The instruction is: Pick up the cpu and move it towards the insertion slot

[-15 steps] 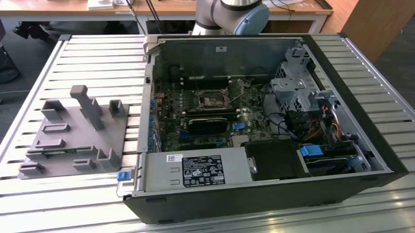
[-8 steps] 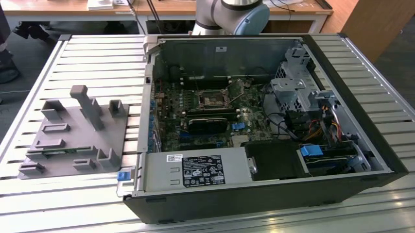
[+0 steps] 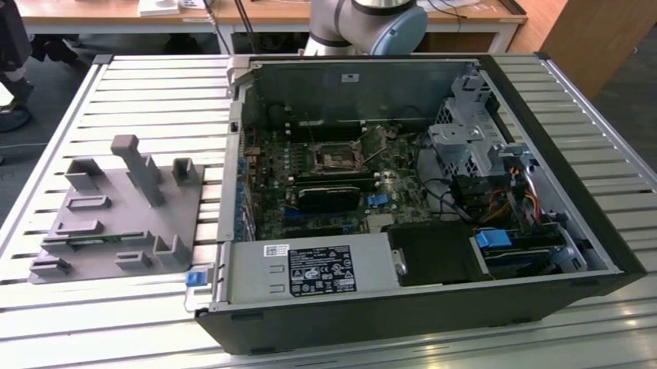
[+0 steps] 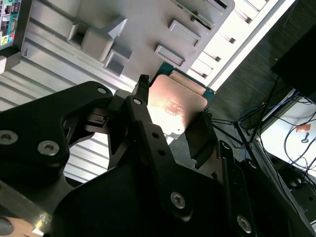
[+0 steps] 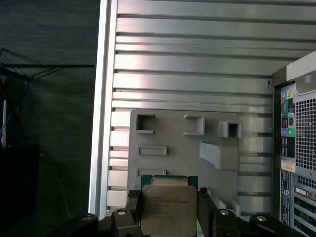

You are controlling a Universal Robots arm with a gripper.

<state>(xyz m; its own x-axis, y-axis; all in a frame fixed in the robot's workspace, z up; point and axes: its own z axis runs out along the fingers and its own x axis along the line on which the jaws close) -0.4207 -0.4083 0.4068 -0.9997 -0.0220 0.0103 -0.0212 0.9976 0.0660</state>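
gripper [image 5: 168,196] clamped on cpu [image 5: 168,212], silvery square top, teal-green rim

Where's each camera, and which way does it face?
Exterior view: off the arm, looking down into the computer case at the insertion slot; arm behind.
First wrist view: on the wrist, facing the grey fixture past the gripper.
Second wrist view: wrist too, looking along the gripper.
Both wrist views share the gripped cpu.
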